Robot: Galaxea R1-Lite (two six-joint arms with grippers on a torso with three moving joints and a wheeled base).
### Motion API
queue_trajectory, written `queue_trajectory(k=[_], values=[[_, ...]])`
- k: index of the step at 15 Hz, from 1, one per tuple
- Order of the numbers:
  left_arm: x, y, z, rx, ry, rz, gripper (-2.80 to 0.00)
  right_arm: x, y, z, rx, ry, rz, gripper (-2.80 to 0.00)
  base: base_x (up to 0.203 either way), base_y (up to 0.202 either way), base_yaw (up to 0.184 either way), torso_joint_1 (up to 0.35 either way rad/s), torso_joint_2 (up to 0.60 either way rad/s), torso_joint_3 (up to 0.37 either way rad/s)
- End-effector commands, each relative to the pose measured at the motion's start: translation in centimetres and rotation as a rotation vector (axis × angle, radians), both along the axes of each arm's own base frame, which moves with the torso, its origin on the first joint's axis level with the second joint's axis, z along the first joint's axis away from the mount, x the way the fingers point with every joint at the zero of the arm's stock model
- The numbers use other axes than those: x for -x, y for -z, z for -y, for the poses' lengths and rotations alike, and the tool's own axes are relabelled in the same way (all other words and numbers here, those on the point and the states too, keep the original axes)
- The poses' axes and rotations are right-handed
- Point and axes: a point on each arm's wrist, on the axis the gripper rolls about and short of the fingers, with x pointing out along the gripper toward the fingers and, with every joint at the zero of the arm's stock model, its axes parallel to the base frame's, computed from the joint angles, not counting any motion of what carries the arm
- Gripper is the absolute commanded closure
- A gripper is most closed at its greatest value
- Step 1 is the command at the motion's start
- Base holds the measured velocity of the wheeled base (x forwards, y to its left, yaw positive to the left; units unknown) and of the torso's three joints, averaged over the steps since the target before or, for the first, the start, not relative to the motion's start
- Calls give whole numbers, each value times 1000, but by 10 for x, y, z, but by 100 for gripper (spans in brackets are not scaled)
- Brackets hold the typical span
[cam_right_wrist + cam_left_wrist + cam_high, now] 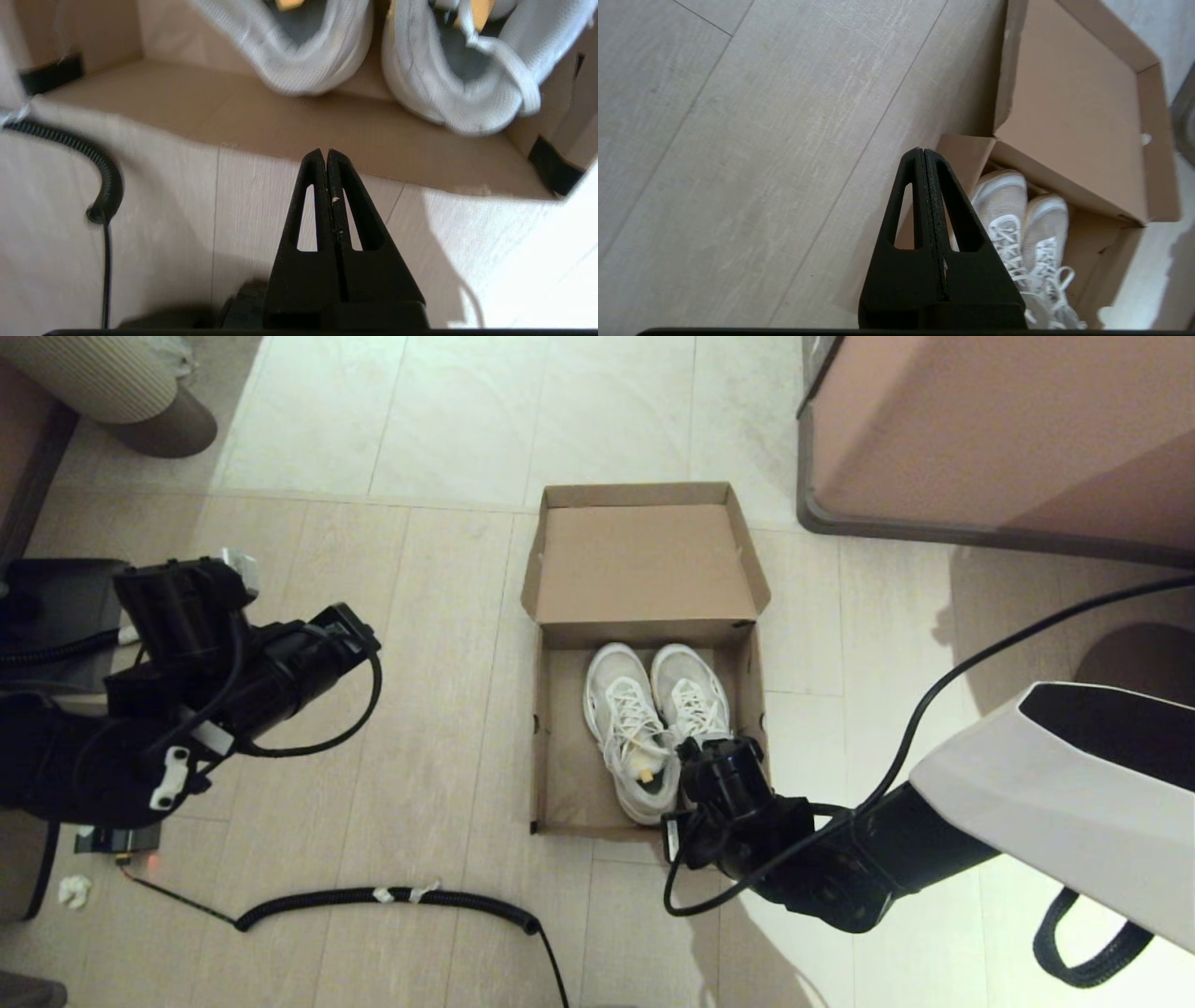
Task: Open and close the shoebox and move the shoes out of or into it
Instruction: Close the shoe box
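Note:
The brown cardboard shoebox (558,747) stands open on the floor, its hinged lid (644,560) folded back on the far side. Both white mesh shoes (644,719) lie side by side inside, toes toward the lid, yellowish insoles showing. My right gripper (711,753) hangs over the box's near right corner, by the right shoe's heel. In the right wrist view it (325,151) is shut and empty, above the near wall (327,135), with both heels (303,51) beyond. My left gripper (923,150) is shut and empty, held up left of the box (1069,107).
A black coiled cable (401,896) lies on the floor in front of the box, left of my right arm. A large brown piece of furniture (999,429) stands at the far right. A round ribbed base (140,392) sits far left. Black tape (553,170) marks the box's near corners.

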Motion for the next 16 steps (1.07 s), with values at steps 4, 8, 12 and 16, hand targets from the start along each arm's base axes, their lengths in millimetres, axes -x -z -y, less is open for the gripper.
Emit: queue_trajectory(k=[4, 8, 12, 16], values=[[0, -6, 0, 2, 0, 24, 0, -14, 34, -11, 33, 2, -30, 0, 0, 0, 0, 0, 0, 0], [5, -17, -2, 7, -4, 58, 0, -35, 35, -5, 39, 13, 21, 0, 0, 0, 0, 0, 0, 0], [5, -19, -2, 9, -6, 65, 0, -49, 33, 1, 55, 25, 44, 0, 0, 0, 0, 0, 0, 0], [0, -20, -1, 10, -6, 70, 0, -61, 41, 17, 77, 65, 19, 0, 0, 0, 0, 0, 0, 0]])
